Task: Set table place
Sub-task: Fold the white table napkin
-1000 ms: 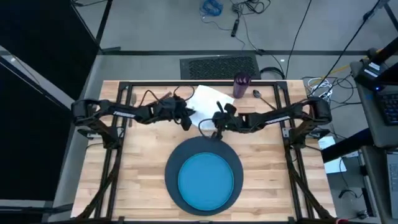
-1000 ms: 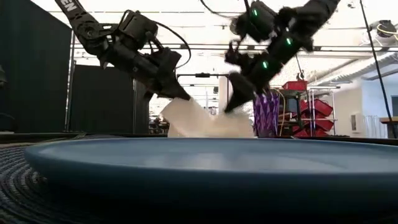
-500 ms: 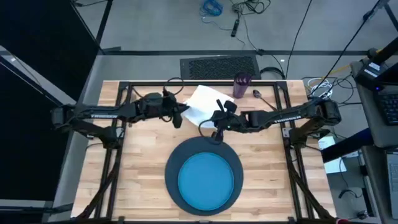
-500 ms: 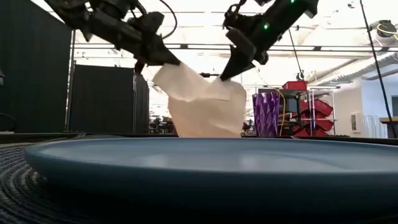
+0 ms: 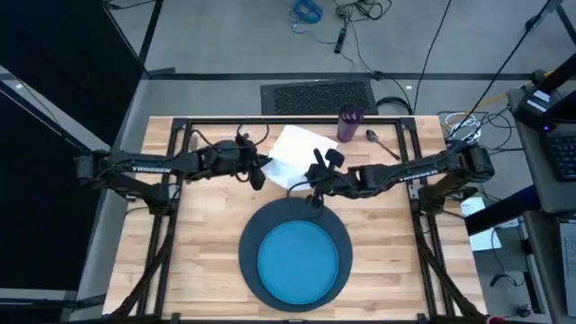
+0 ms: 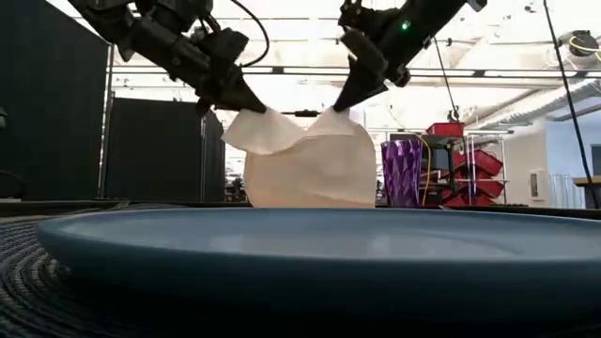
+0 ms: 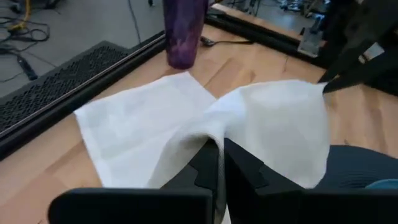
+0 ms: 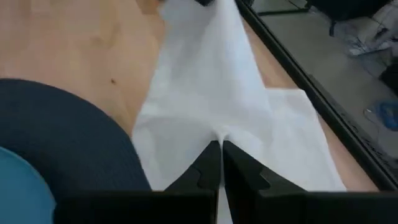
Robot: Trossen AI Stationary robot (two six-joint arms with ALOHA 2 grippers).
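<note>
Our left gripper [image 6: 246,101] and right gripper [image 6: 340,101] pinch the limp white cloth napkin [image 6: 302,167] by two edges, where light fabric sags least.

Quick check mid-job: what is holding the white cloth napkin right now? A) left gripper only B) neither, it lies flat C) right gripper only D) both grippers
D: the left gripper and right gripper each pinch a corner of the white cloth napkin, lifting it between them.

A dark ribbed floor mat [image 5: 317,94] and blue cable coil [image 5: 306,11] lie beyond the table
</note>
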